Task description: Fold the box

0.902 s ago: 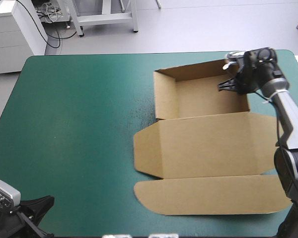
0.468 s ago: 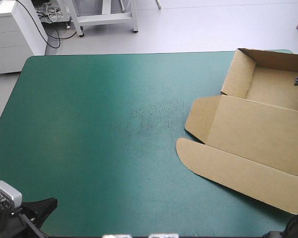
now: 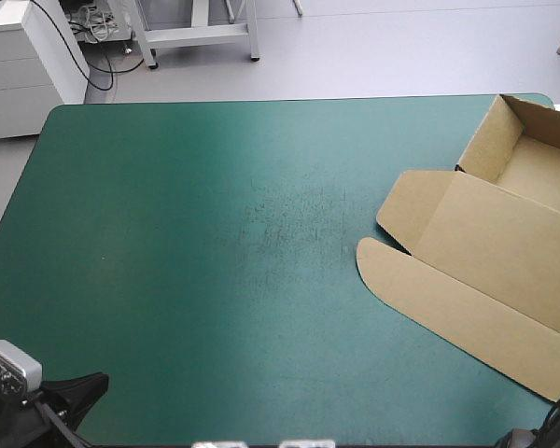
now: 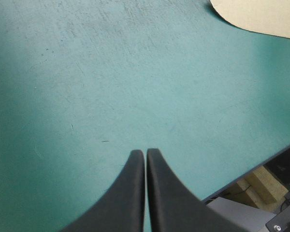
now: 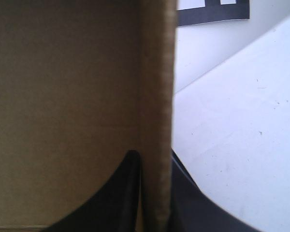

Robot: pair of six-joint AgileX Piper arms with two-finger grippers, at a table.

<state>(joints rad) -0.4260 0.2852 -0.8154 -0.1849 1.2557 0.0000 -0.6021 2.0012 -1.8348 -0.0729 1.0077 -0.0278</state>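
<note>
The brown box lies at the table's right side, turned askew, and runs out of the high view. Its tray part has raised walls toward the far right corner. The lid lies flat, with a rounded flap toward the table's middle. In the right wrist view my right gripper is opening around a box wall, one black finger on each side. The high view does not show this gripper. My left gripper rests at the near left corner, shut with nothing in it, far from the box's flap.
The teal-green cover stretches from the box to the table's left edge. The table's near edge runs just beside my left gripper. Past the box wall, the right wrist view shows pale floor.
The box has slid to the right and turned, from the table's middle right to its right edge. My right gripper has gone out of the high view with it. The left gripper stayed put.
</note>
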